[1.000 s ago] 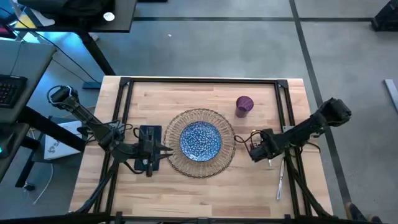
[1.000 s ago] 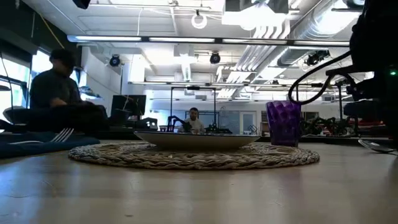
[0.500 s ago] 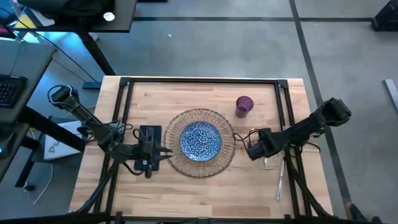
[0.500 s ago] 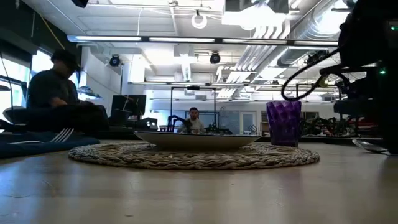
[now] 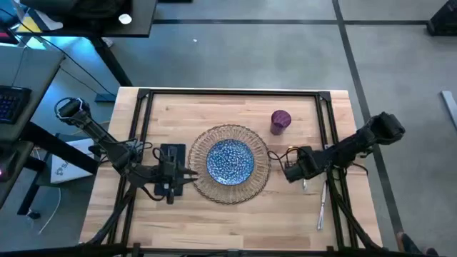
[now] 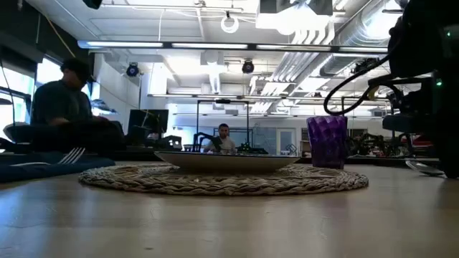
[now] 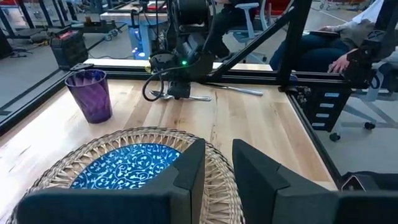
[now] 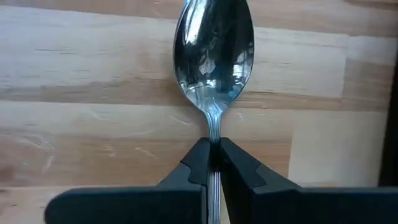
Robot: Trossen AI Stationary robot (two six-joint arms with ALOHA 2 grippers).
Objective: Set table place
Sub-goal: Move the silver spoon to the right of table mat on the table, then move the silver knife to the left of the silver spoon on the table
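Right gripper nudged slightly since earlier, pinching spoon neck over table, right of wicker mat. Left gripper slightly spread by napkin. No readable writing.

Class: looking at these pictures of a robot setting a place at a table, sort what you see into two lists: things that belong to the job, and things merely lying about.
Job:
mat
plate
napkin with fork
cup
spoon, shut in the right claw
knife
left claw, open beside the mat

Lying about:
keyboard
person beyond the table
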